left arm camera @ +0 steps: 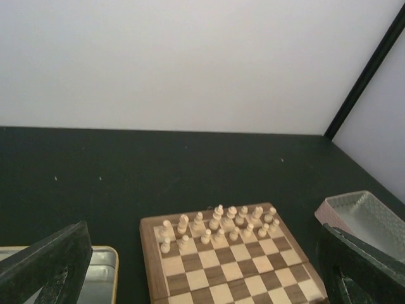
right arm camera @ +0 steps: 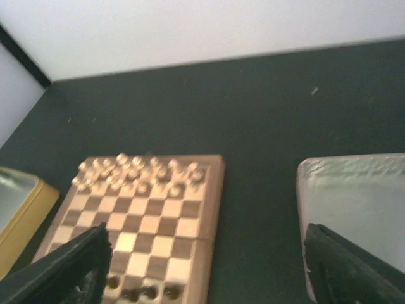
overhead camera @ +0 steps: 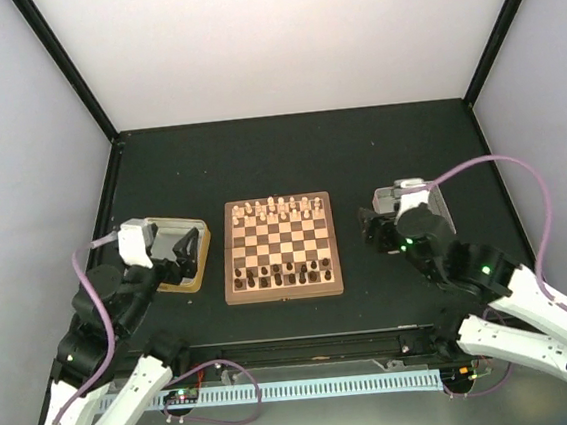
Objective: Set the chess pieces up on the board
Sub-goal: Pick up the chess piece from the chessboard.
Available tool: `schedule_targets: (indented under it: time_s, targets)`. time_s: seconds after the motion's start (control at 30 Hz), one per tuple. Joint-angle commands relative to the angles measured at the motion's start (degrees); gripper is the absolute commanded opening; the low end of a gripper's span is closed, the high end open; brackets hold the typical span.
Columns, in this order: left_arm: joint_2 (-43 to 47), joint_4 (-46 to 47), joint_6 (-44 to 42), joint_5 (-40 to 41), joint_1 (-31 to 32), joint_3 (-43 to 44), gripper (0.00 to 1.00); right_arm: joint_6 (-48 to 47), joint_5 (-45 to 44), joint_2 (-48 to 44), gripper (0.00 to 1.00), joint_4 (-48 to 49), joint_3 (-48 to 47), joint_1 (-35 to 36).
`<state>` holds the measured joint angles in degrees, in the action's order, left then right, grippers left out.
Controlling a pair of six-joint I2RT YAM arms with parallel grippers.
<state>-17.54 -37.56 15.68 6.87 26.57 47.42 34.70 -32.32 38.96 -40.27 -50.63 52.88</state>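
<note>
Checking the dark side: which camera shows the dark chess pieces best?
Top external: the dark chess pieces stand along the board's near rows. Right wrist catches a few at its bottom edge; left wrist none.

The white-and-black jointed left arm (overhead camera: 101,401) rises from its base at the near left and folds inward. Its black two-finger left end effector (overhead camera: 177,249) is angled toward the middle, jaws spread wide and holding nothing. The matching right arm (overhead camera: 518,300) mirrors it, and the black right end effector (overhead camera: 371,229) is likewise spread and empty (each wrist view shows dark fingers (left arm camera: 47,266) at both lower corners).
</note>
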Motion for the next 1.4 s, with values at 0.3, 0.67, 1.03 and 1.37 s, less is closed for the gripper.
schedule_targets:
  time_s: [0.3, 0.67, 1.03, 1.37]
  targets:
    - [-5.8, 6.0, 3.0, -12.7, -0.5, -9.0, 0.99, -4.1, 28.6, 31.4, 0.52, 12.2, -0.7, 6.4]
    - [-3.7, 10.0, 0.1, -17.1, -0.5, -12.5, 0.99, -1.2, 27.4, 48.4, 0.32, 9.9, -7.4, 11.2]
    - [-5.6, 10.4, -0.3, -19.8, -0.5, -12.4, 0.97, 0.3, 21.9, 49.9, 0.29, 6.0, -8.7, 11.3]
    - [-6.1, 10.7, -0.5, -22.1, -0.5, -12.5, 0.96, 0.4, 23.0, 51.6, 0.25, 7.1, -8.3, 11.4]
